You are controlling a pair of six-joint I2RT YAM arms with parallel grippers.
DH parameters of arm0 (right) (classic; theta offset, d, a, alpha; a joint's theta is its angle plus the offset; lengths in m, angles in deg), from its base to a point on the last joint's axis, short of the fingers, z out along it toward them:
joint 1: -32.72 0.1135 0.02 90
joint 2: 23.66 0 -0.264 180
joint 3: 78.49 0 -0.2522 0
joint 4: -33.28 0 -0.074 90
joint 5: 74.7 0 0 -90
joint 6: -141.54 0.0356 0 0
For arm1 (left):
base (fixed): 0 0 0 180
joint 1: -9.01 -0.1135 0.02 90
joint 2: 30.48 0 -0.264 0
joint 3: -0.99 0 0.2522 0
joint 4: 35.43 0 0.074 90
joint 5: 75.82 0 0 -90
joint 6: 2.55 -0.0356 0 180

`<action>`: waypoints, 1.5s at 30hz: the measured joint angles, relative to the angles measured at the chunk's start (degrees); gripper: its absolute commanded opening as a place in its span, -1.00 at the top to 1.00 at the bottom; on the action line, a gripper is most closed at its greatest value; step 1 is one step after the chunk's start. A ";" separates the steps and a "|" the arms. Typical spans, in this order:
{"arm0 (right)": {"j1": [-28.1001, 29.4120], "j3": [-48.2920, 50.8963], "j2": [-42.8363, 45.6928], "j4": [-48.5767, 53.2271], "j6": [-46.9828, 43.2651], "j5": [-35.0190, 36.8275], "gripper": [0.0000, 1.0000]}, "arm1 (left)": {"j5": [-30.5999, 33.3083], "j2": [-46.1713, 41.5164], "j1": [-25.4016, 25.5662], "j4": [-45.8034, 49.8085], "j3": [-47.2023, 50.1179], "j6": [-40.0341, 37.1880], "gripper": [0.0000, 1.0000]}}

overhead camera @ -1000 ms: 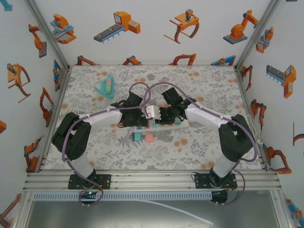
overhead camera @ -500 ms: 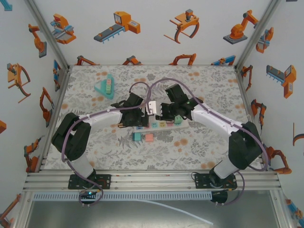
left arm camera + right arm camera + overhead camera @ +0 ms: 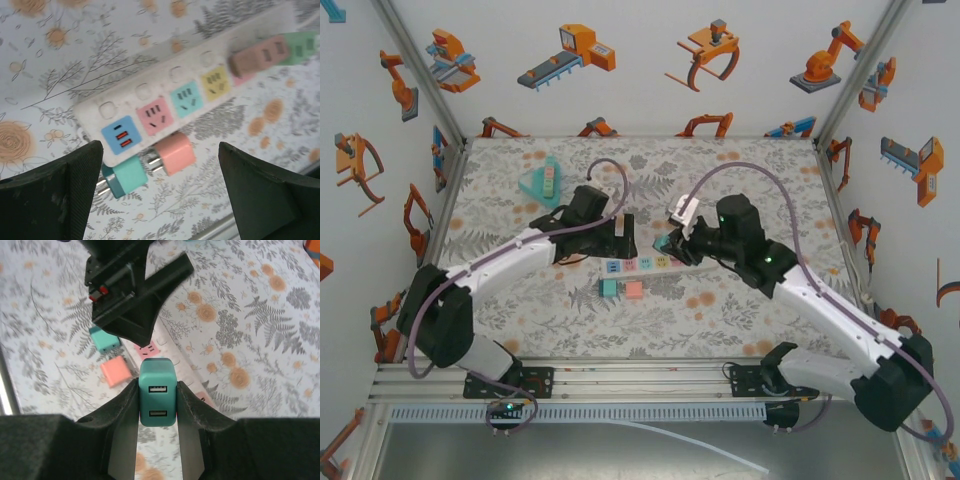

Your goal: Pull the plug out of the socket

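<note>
A teal plug (image 3: 157, 399) with two USB ports is clamped between the fingers of my right gripper (image 3: 157, 407), lifted clear above the white power strip (image 3: 172, 354). From above, that gripper (image 3: 670, 242) hovers over the strip's (image 3: 638, 265) right half. The strip (image 3: 165, 87) shows blue, pink, teal and yellow sockets, and a pink plug (image 3: 255, 56) still sits in it further along. My left gripper (image 3: 620, 238) hangs over the strip's left end, open (image 3: 160, 200), with nothing between its fingers.
Two loose plugs lie on the table just in front of the strip, one teal (image 3: 609, 288) and one pink (image 3: 633, 290). A teal triangular tray (image 3: 542, 182) with small blocks sits at the back left. Walls enclose the floral table on three sides.
My right gripper has risen and drawn back off the strip with the teal plug in it. The left arm has risen and its gripper has shifted slightly toward the back.
</note>
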 measured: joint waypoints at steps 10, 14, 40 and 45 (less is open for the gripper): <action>0.00 5.22 10.32 1.01 30.67 8.90 0.61 | -11.58 -20.04 1.40 -3.76 9.49 -7.78 -0.98; 0.00 9.09 10.58 0.44 40.65 11.78 0.62 | -14.47 -27.50 2.56 -3.19 12.87 -12.57 -0.94; 2.36 30.75 -15.41 -37.99 69.02 13.20 0.41 | -18.14 -33.83 7.65 8.76 15.37 -32.28 -0.94; 2.49 33.00 -18.23 -43.30 71.06 13.79 0.24 | -16.94 -33.42 7.91 8.76 15.37 -32.89 -0.94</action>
